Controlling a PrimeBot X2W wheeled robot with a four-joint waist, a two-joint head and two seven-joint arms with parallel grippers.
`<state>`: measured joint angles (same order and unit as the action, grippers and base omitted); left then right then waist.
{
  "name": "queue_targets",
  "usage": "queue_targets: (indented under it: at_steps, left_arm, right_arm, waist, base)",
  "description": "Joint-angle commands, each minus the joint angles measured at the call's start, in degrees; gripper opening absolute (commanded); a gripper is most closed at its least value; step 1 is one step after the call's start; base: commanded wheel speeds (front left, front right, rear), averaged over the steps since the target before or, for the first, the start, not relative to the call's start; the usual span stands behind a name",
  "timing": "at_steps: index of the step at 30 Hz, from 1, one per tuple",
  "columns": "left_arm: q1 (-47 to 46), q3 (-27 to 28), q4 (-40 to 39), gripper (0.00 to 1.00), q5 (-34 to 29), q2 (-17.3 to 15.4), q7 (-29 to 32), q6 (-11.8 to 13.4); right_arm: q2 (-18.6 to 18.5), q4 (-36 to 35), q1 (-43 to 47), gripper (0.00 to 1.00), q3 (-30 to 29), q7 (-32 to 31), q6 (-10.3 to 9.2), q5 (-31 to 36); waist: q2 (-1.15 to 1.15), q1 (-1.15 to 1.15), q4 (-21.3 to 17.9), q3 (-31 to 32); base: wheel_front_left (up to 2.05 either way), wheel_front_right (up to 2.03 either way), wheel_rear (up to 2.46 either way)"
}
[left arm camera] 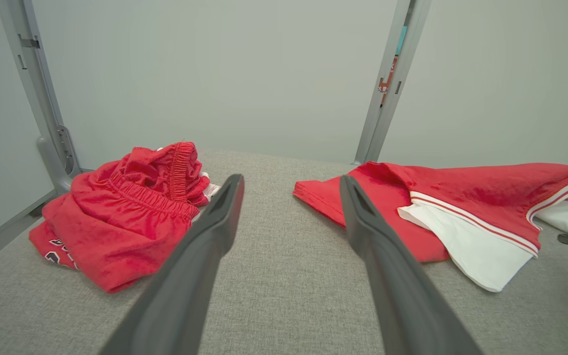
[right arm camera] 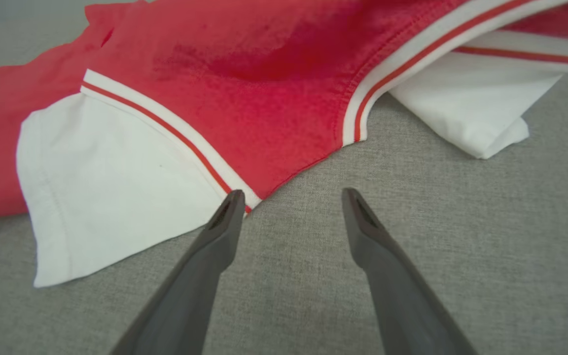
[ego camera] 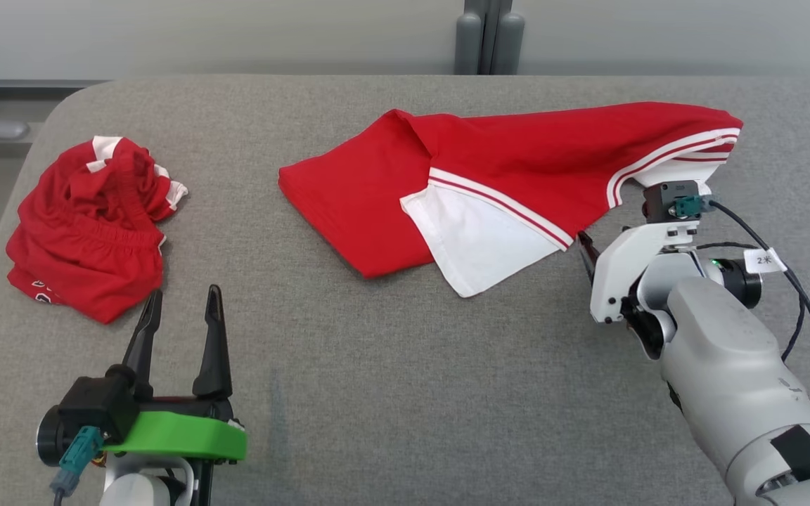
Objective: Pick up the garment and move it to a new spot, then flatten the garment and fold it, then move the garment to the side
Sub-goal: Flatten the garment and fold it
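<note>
The garment (ego camera: 517, 161) is a red T-shirt with white, red-striped sleeves, lying loosely spread and partly folded over itself at the centre-right of the grey table (ego camera: 405, 393). My right gripper (ego camera: 591, 256) stands open just off its near right edge, nothing between the fingers. In the right wrist view the right gripper (right arm camera: 291, 197) has its left fingertip at the hem of the garment (right arm camera: 264, 74), beside a white sleeve. My left gripper (ego camera: 185, 294) is open and empty at the lower left; in the left wrist view the left gripper (left arm camera: 291, 185) points between the two cloth items, the garment (left arm camera: 461, 197) to its right.
A crumpled pair of red shorts (ego camera: 88, 225) with an elastic waistband lies at the table's left, also visible as the red shorts (left arm camera: 126, 222) close to my left gripper. Grey metal posts (ego camera: 488, 35) and a wall stand behind the far edge. Bare table surface runs along the front.
</note>
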<state>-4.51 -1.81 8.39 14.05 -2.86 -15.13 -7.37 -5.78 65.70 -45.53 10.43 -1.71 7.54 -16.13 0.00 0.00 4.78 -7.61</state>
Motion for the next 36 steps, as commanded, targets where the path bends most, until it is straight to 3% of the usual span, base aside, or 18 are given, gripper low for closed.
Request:
queue_targets:
  at_steps: [1, 18, 19, 20, 21, 27, 36]
  left_arm:
    - [-1.3, -0.1, -0.3, 1.00, 0.0, -0.1, 0.0, -0.1]
    - [-3.5, -1.7, 0.2, 1.00, 1.1, -0.1, 0.0, -0.1]
    - [-3.6, -1.8, 0.2, 1.00, 1.2, -0.1, 0.0, -0.1]
    - [-3.8, -1.9, 0.3, 1.00, 1.3, -0.1, 0.0, -0.1]
    - [-3.8, -2.0, 0.3, 1.00, 1.3, -0.1, 0.0, -0.1]
    - [-3.1, -1.4, 0.8, 1.00, 1.4, -0.1, 0.0, -0.1]
    - [-0.3, 0.5, 0.7, 1.00, 0.5, -0.1, 0.0, -0.1]
  right_arm:
    - [0.5, 0.8, -1.4, 1.00, -0.7, -1.1, -0.10, 0.0]
    - [2.8, 8.0, -6.3, 1.00, -14.4, -2.7, -0.10, 7.6]
    - [2.9, 8.1, -6.3, 0.62, -14.7, -3.2, -0.10, 8.2]
    - [2.9, 8.2, -6.3, 0.07, -14.8, -3.6, -0.10, 8.5]
    - [2.9, 8.3, -6.4, 0.00, -14.8, -3.9, -0.10, 8.9]
    - [2.7, 8.4, -4.9, 0.00, -16.4, -1.8, -0.12, 11.9]
    - [2.8, 5.9, -2.8, 0.00, -16.0, 1.2, -0.10, 9.2]
  waist:
    - [0.00, 0.00, 0.7, -1.5]
    - [0.00, 0.00, 4.5, -5.3]
    - [0.00, 0.00, 4.6, -5.5]
    - [0.00, 0.00, 4.8, -5.6]
    - [0.00, 0.00, 4.8, -5.7]
    - [0.00, 0.00, 4.2, -4.7]
    - [0.00, 0.00, -0.2, -0.3]
  base:
    - [0.00, 0.00, 0.00]
    - [0.00, 0.00, 0.00]
    - [0.00, 0.00, 0.00]
    - [0.00, 0.00, 0.00]
    - [0.00, 0.00, 0.00]
    - [0.00, 0.00, 0.00]
    - [0.00, 0.00, 0.00]
